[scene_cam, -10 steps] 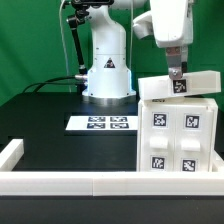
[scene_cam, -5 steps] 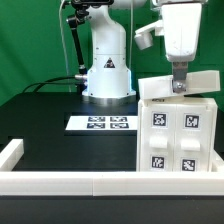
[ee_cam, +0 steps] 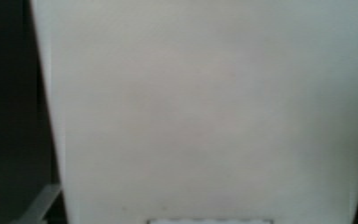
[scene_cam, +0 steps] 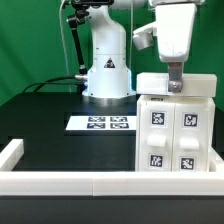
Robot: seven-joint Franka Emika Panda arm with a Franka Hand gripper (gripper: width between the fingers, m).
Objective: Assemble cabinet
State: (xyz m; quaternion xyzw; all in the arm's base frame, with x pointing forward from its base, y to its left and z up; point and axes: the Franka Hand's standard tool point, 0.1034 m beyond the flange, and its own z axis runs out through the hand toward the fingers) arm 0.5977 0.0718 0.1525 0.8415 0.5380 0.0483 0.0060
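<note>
The cabinet body [scene_cam: 178, 140] is a large white box at the exterior view's right, with several square tags on its front face. A white top block [scene_cam: 198, 84] lies level across the top of it. My gripper [scene_cam: 174, 88] comes down from above, its narrow fingers [scene_cam: 174, 76] gripping this block across its width, one on the front face and one behind. The wrist view shows almost only a blurred white surface of the block [ee_cam: 202, 100], very close to the camera. No fingertips show clearly there.
The marker board [scene_cam: 103, 123] lies flat on the black table, to the left of the cabinet in the exterior view. The arm's white base [scene_cam: 107, 70] stands behind it. Low white border rails run along the front [scene_cam: 70, 181] and the left edge [scene_cam: 10, 152].
The top block was tilted with a tag showing by the fingers. It now sits level on the cabinet body and that tag is hidden. The gripper has moved slightly down.
</note>
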